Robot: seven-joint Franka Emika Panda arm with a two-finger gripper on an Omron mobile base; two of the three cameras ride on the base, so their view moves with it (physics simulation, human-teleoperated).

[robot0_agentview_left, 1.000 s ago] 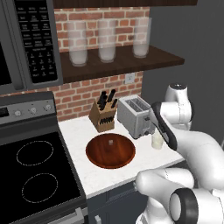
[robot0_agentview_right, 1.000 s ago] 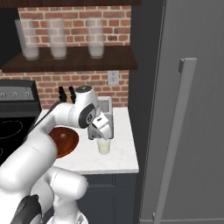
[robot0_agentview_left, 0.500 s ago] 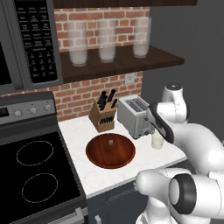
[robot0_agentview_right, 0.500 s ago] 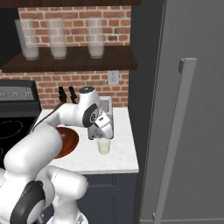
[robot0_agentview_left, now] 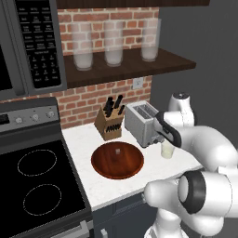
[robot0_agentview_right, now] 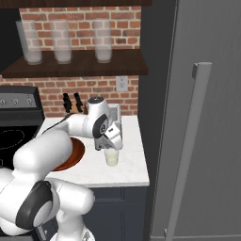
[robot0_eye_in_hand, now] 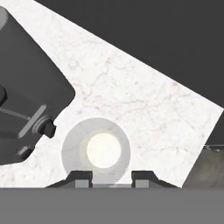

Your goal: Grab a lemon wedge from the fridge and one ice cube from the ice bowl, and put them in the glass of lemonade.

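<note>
Left base view: the two-finger gripper point(robot0_agentview_left: 165, 138) hangs just above the small clear glass of pale lemonade point(robot0_agentview_left: 167, 149), with the silver toaster point(robot0_agentview_left: 143, 122) just beside it and the wide reddish-brown wooden ice bowl point(robot0_agentview_left: 117, 160) further off, one small ice cube point(robot0_agentview_left: 117, 150) lying inside.

Right base view: the gripper point(robot0_agentview_right: 113, 142) sits directly over the glass point(robot0_agentview_right: 111, 157); the tall dark grey fridge point(robot0_agentview_right: 207, 117) stands shut, well apart from it.

Hand view: the glass point(robot0_eye_in_hand: 96, 151) lies straight below, between the dark fingertips point(robot0_eye_in_hand: 80, 177), which stand apart with nothing visible between them. Whether anything has been dropped into the glass I cannot tell; the fridge trip looks undone.
</note>
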